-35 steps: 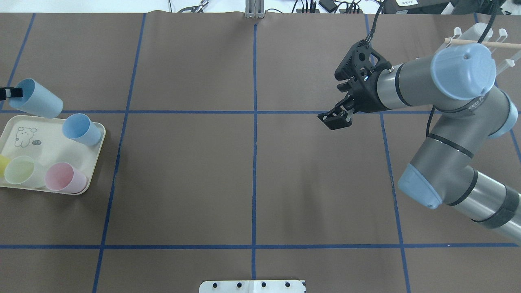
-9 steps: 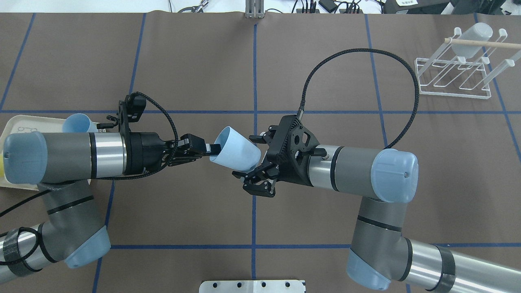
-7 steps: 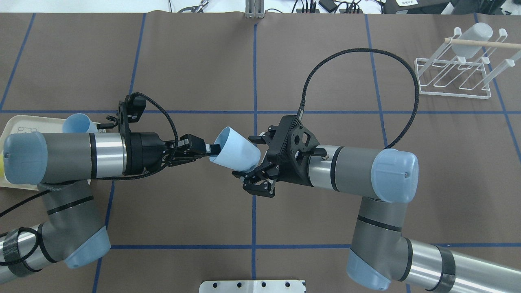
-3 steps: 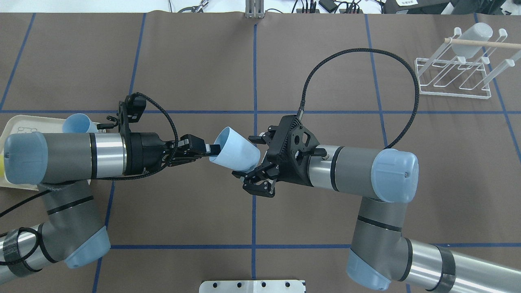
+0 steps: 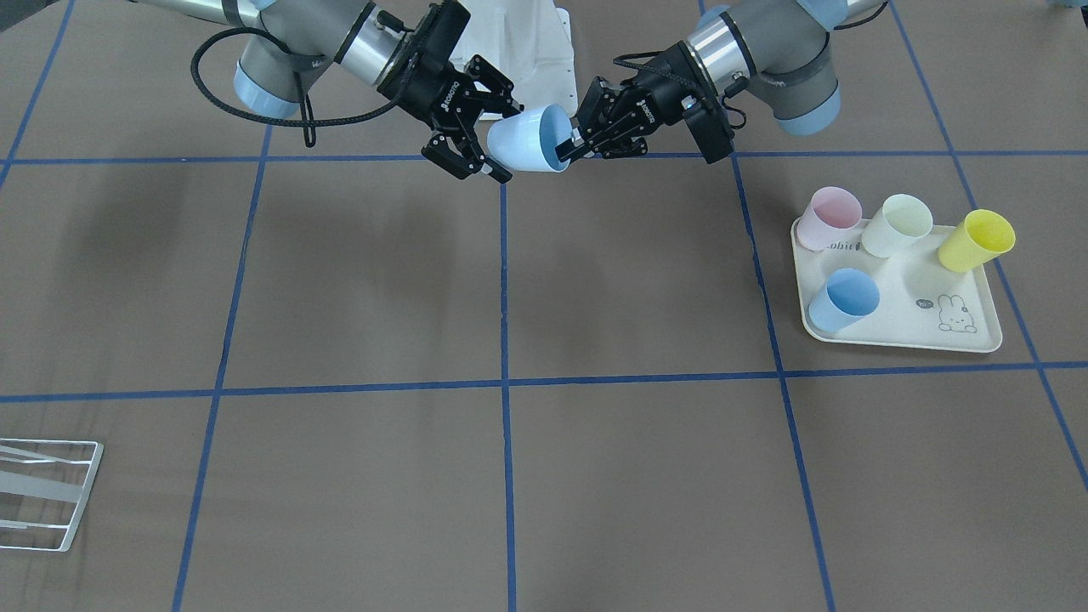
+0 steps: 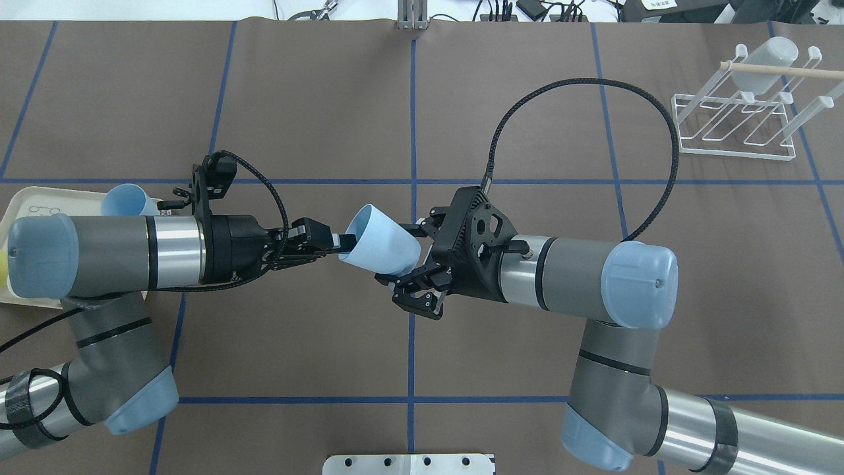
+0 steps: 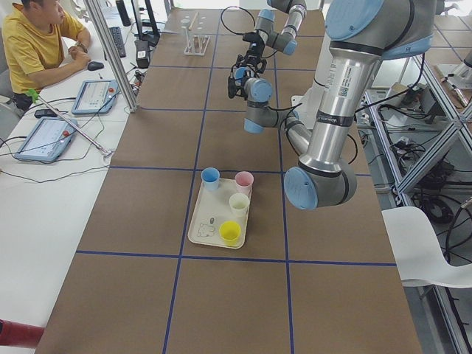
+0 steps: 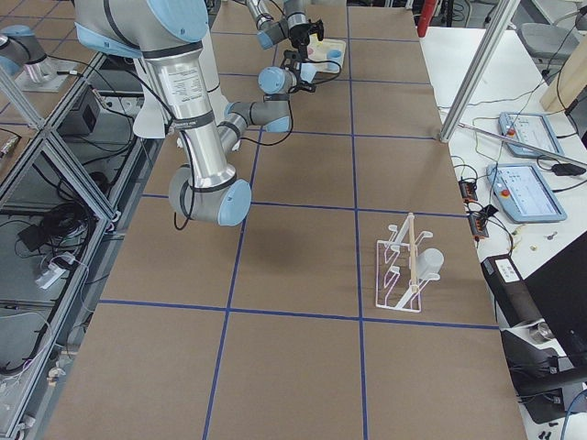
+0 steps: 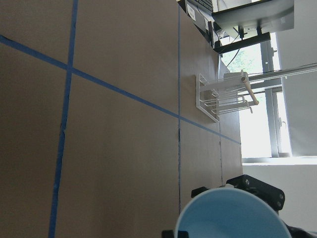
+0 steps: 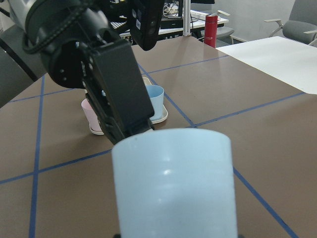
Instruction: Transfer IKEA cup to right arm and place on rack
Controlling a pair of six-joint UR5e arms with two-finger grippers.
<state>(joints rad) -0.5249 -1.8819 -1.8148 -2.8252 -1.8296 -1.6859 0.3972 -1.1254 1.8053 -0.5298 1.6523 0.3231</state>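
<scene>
Above the middle of the table [image 6: 297,99], the cup [image 6: 379,247] hangs tilted between two grippers: the left gripper [image 6: 339,243] at its rim on the robot's left, the right gripper [image 6: 405,264] around its base on the right. The tray [image 5: 901,344] sits at the table's left end with four cups [image 5: 844,299] on it. The rack [image 6: 735,154] stands at the far right corner, well apart.

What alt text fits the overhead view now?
A blue cup hangs above mid-table: the left tool pinches its rim, the right tool is open around its base. The rack stands far right, the tray far left.
</scene>
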